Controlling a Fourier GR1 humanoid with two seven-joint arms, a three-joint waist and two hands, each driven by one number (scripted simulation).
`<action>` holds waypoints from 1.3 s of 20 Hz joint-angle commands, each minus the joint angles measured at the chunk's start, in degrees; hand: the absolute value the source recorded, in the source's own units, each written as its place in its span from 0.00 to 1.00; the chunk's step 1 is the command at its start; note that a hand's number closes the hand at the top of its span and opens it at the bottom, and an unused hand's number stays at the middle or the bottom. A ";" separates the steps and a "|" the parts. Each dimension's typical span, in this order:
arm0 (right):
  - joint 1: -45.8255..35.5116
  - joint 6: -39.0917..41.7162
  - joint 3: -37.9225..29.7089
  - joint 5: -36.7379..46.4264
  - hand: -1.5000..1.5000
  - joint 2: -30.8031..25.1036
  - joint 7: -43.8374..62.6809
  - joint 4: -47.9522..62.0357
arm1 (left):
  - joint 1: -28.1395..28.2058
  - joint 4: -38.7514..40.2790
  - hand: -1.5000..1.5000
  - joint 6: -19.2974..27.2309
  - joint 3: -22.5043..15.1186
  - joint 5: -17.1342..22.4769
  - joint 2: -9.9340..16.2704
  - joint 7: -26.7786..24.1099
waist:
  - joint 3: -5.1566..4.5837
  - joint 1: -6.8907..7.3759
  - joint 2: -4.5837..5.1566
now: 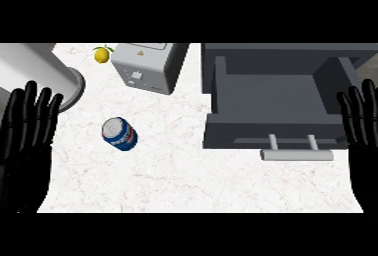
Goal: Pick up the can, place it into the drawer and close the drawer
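The can (119,134) stood on the counter (184,185), well left of the open drawer (277,95) and untouched. Both hands rested open, fingers straight: the left hand (29,125) left of the can, the right hand (362,120) at the drawer's right side. The pick-up looked not yet begun. The left hand seemed the nearer choice; it should wrap the can's side squarely, then lift it over the drawer's front wall above the handle (295,155).

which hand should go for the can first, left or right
Left, probably. The can lies on the counter's left half, close to the open left hand. The right hand rests at the far edge, with the open drawer between it and the can.
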 commanded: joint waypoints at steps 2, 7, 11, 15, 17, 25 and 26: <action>0.29 2.19 -2.20 -2.54 0.00 -1.72 0.17 -1.68 | -7.53 7.40 0.00 0.90 -0.09 -1.65 -0.66 -0.56 | 0.49 -0.69 -1.32; 2.29 -2.14 0.49 2.47 0.00 0.89 8.60 3.10 | -3.69 11.73 0.00 4.92 -3.12 -7.67 -2.35 9.48 | 0.60 -1.10 -0.91; 2.71 -1.92 -0.89 0.97 0.00 0.16 12.82 1.82 | -7.70 8.21 0.00 8.24 -6.00 -12.38 -3.86 21.12 | 0.55 -0.52 -1.46; 6.78 -0.60 -2.89 -0.50 0.00 -0.46 11.13 -0.31 | -10.40 5.20 0.00 9.40 -8.00 -14.69 -3.92 28.01 | 0.51 -0.47 -1.41; 8.77 2.34 -4.77 -3.50 0.00 -1.39 8.79 0.69 | -7.76 4.42 0.00 9.83 -9.62 -15.84 -3.93 26.56 | 0.50 -0.39 -1.40; 12.91 4.35 -6.27 -3.43 0.00 -1.08 6.34 -0.63 | -7.07 3.00 0.00 9.74 -5.68 -12.04 -2.84 27.41 | 0.49 -0.38 -1.40; 11.82 4.11 -6.12 -3.04 0.00 -1.47 8.82 -1.89 | -6.63 7.92 0.00 10.10 -3.76 -10.80 -2.97 22.47 | 0.47 -0.41 -1.37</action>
